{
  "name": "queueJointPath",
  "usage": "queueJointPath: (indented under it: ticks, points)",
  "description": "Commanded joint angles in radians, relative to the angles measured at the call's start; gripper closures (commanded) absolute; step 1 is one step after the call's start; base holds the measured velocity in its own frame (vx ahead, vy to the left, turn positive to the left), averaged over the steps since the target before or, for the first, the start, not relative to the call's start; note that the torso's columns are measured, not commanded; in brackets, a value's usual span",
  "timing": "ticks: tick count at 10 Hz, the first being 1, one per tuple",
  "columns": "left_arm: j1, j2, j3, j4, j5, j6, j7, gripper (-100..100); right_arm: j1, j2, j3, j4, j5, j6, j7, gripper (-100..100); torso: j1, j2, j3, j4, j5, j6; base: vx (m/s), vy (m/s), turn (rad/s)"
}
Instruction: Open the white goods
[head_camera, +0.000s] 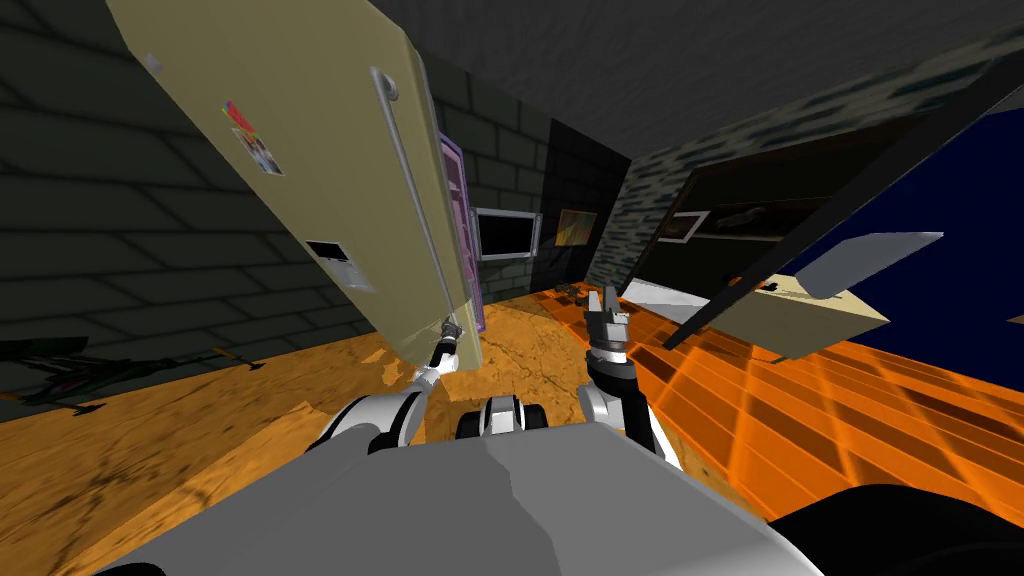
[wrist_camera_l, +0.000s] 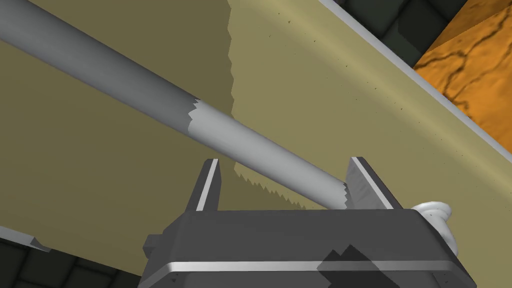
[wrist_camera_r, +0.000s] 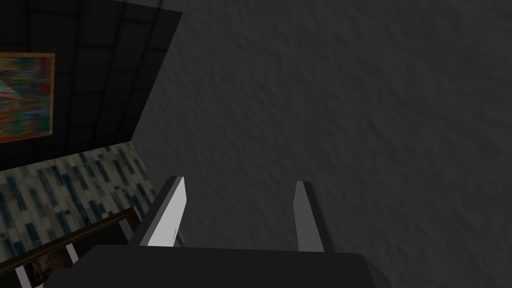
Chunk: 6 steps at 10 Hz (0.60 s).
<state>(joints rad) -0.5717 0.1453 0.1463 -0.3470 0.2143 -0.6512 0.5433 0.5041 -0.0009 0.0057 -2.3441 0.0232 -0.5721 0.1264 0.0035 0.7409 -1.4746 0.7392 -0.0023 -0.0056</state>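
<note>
At the lower end of the long grey cylindrical handle bar (head_camera: 415, 200) on the tall beige refrigerator door (head_camera: 300, 170): left gripper (head_camera: 448, 335), blades spread, nothing clamped yet.

In the left wrist view, handle bar (wrist_camera_l: 150, 95) crossing the gap of the left gripper (wrist_camera_l: 285, 161) at a slant. Touching or just beside one fingertip (wrist_camera_l: 365, 185), apart from the other. Flat beige refrigerator door (wrist_camera_l: 325, 100) directly behind the bar.

Long axis of the bar: along the door's height, close to one door edge. Blades set across that axis.

Right gripper (head_camera: 607, 305) held up to the side, well apart from the door; same right gripper (wrist_camera_r: 237, 215) with blades likewise spread, holding nothing.

Nearer arm: left.

Likely next: centre the bar between the blades, close on it, then pull away from the door face. Possible fault: slipping off the near blade if closed off-centre.
</note>
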Motion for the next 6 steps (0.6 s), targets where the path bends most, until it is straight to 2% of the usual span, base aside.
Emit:
queueJointPath:
  ticks: [1, 3, 6]
  points:
    - [0.003, 0.001, -0.020, -0.011, -0.014, 0.008, 0.010, 100, 0.000, 0.000, 0.000, 0.000, 0.000, 0.000, 0.000, 0, 0.000, 0.001, 0.001, 0.000, 0.000, 0.001, -0.201, 0.214, -0.054]
    - [0.000, -0.011, -0.058, -0.016, -0.037, 0.011, 0.036, 100, 0.000, 0.000, 0.000, 0.000, 0.000, 0.000, 0.000, 0, 0.002, -0.006, -0.003, 0.001, -0.001, -0.001, -0.210, 0.255, -0.104]
    - [-0.002, -0.018, -0.076, -0.019, -0.048, 0.012, 0.049, 100, 0.000, 0.000, 0.000, 0.000, 0.000, 0.000, 0.000, 0, -0.001, -0.005, -0.002, 0.001, -0.001, -0.001, -0.181, 0.180, -0.053]
